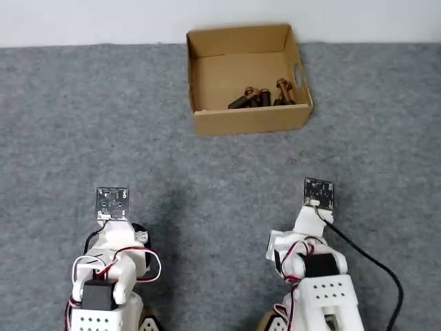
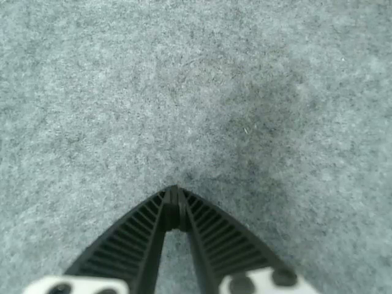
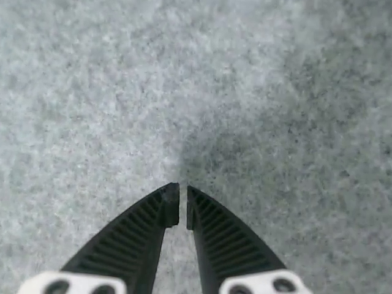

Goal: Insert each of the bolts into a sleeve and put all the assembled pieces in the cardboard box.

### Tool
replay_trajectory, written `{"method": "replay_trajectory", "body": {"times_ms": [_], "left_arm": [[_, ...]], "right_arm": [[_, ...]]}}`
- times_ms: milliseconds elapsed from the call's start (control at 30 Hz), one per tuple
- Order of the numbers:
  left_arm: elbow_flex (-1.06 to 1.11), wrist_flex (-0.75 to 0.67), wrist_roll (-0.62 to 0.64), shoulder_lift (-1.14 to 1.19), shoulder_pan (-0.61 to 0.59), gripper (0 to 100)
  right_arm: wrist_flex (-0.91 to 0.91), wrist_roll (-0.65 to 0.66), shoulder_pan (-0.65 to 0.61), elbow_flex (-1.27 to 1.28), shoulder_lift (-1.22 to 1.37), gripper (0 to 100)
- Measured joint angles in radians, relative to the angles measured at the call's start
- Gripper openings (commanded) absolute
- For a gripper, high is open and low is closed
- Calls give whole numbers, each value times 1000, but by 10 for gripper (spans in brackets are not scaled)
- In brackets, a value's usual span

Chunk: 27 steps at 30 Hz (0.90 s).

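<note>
Both arms sit at the near desk edge, box at the far edge.
Assembled pieces (image 1: pixel 262 96) lie inside the cardboard box (image 1: pixel 207 123), near its front wall; left claw (image 2: pixel 177 197) pinched together; right claw (image 3: pixel 182 197) a slit apart; a broad stretch of grey desk (image 1: pixel 220 172) lies between.

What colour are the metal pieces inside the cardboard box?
The pieces are dark coppery brown; the high view shows them best.

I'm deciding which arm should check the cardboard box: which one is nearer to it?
Right. The right arm sits in front of the cardboard box's right corner. The left arm sits farther away, off past the box's left side.
</note>
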Motion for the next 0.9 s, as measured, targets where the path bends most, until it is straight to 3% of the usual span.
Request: {"method": "replay_trajectory", "body": {"times_ms": [267, 433, 633, 900], "left_arm": [[0, 0, 0, 0, 0, 6], [0, 0, 0, 0, 0, 6], [0, 0, 0, 0, 0, 6], [0, 0, 0, 0, 0, 6]], "right_arm": [[9, -2, 3, 124, -334, 10], [126, -2, 3, 123, -516, 10], [305, -3, 3, 123, -528, 12], [324, -3, 3, 123, -529, 12]]}}
